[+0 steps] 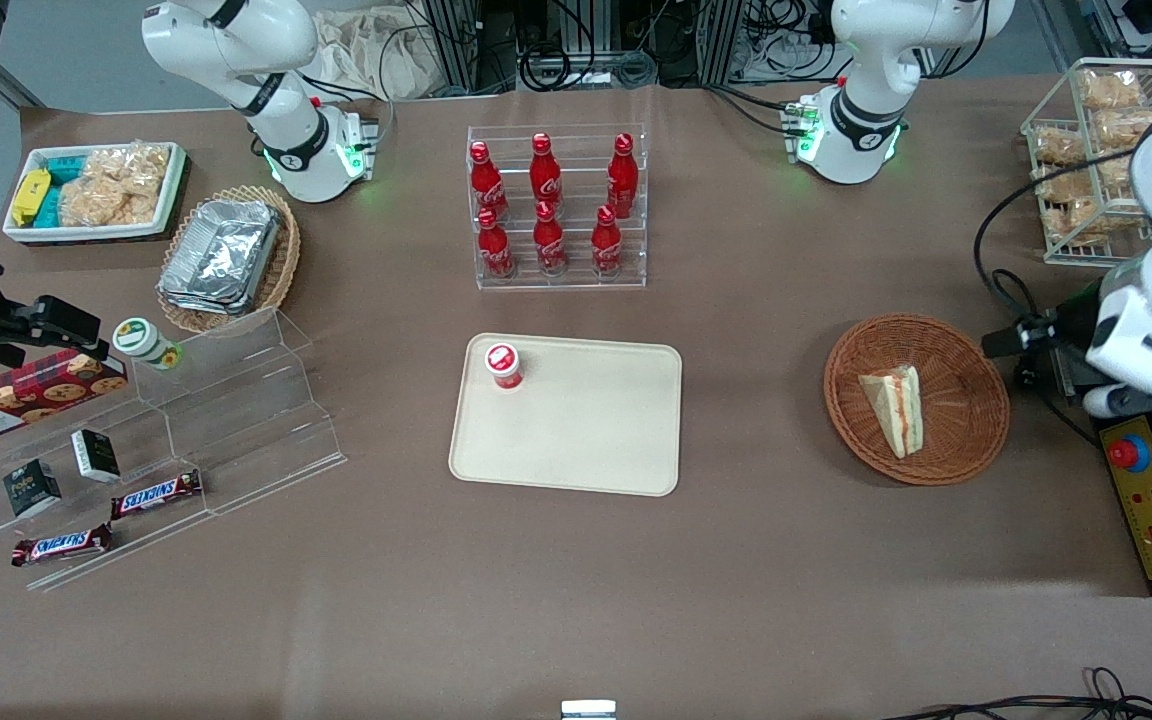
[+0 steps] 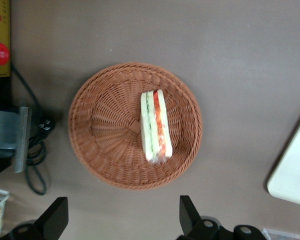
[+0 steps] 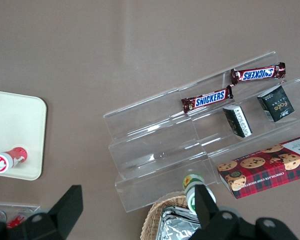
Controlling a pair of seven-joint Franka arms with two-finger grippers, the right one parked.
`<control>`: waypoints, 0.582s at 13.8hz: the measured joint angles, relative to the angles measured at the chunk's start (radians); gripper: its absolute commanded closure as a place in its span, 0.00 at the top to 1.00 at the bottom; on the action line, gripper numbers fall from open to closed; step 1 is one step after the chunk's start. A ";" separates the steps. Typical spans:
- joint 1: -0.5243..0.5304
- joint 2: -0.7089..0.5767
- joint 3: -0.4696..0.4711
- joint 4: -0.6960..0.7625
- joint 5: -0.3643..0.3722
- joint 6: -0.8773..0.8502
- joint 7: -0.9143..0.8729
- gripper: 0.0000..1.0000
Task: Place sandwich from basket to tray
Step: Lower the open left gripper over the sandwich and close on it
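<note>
The sandwich, a white bread wedge with red and green filling, lies in the reddish-brown wicker basket toward the working arm's end of the table. The left wrist view shows the sandwich on its edge in the basket. My left gripper hovers beside the basket, above the table, and is open and empty. The beige tray lies at the table's middle; its corner shows in the left wrist view.
A small red-capped bottle lies on the tray. A clear rack of cola bottles stands farther from the camera. A wire rack of snacks and a yellow control box flank the working arm.
</note>
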 measured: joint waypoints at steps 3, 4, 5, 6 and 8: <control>-0.022 0.043 -0.003 -0.111 0.005 0.159 -0.046 1.00; -0.030 0.048 -0.004 -0.164 0.006 0.223 -0.062 1.00; -0.037 0.053 -0.005 -0.215 0.007 0.283 -0.069 1.00; -0.045 0.058 -0.005 -0.261 0.007 0.335 -0.072 1.00; -0.053 0.073 -0.006 -0.328 0.007 0.425 -0.077 1.00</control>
